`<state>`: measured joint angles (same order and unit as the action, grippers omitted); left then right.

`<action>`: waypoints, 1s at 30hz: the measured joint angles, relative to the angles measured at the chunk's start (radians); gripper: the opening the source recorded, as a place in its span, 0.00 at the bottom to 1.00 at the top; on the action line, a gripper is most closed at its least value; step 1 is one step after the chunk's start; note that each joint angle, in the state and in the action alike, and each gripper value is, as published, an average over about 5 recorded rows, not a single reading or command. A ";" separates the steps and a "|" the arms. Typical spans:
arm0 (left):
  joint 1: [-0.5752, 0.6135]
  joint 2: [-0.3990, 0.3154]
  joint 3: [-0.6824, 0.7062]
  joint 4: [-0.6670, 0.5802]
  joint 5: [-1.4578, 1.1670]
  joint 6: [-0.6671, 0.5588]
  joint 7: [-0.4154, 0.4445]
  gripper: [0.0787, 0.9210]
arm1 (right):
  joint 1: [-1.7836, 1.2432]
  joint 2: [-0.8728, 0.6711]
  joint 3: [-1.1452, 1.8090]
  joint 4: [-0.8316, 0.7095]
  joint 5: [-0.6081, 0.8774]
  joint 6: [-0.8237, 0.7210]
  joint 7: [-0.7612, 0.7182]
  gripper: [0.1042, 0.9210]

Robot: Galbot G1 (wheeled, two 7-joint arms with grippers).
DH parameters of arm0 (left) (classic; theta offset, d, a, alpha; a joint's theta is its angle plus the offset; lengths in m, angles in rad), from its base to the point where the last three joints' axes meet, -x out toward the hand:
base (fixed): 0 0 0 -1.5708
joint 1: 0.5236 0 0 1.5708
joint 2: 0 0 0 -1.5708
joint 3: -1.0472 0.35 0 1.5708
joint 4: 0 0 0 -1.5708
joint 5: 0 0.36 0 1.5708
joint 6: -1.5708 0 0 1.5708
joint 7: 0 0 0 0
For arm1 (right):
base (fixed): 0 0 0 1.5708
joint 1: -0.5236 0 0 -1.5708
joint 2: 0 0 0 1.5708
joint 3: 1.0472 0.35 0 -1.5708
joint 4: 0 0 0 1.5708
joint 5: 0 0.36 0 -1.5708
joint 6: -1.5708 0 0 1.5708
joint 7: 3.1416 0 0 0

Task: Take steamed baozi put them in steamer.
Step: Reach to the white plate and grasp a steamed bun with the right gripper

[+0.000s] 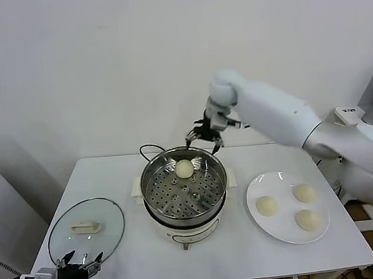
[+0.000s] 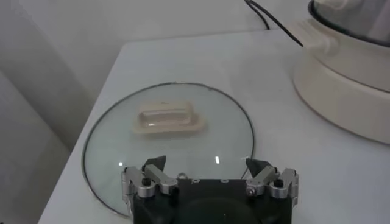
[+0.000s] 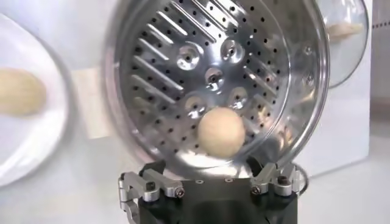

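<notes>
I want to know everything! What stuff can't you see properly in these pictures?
- Head view: the steamer hides most of its white base and black cord.
- Left wrist view: the steamer is cut off by the edge; its inside is unseen.
- Right wrist view: the plate is cut off, showing one blurred baozi, not three.

No readable text, label, brand, number or sign appears in any view.
</notes>
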<state>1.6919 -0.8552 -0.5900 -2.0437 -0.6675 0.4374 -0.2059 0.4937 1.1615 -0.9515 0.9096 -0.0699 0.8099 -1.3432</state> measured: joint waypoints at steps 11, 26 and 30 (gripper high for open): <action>0.005 -0.007 -0.003 -0.005 -0.001 0.001 0.000 0.88 | 0.099 -0.153 -0.231 0.009 0.253 -0.374 -0.041 0.88; 0.010 -0.014 -0.005 -0.016 -0.001 0.003 -0.001 0.88 | 0.029 -0.360 -0.319 0.159 0.409 -0.743 0.044 0.88; 0.013 -0.015 -0.006 -0.018 -0.001 0.003 -0.002 0.88 | -0.017 -0.396 -0.308 0.183 0.413 -0.783 0.075 0.88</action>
<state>1.7049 -0.8701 -0.5963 -2.0615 -0.6684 0.4402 -0.2076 0.4768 0.7653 -1.2594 1.0928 0.3432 0.0267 -1.2678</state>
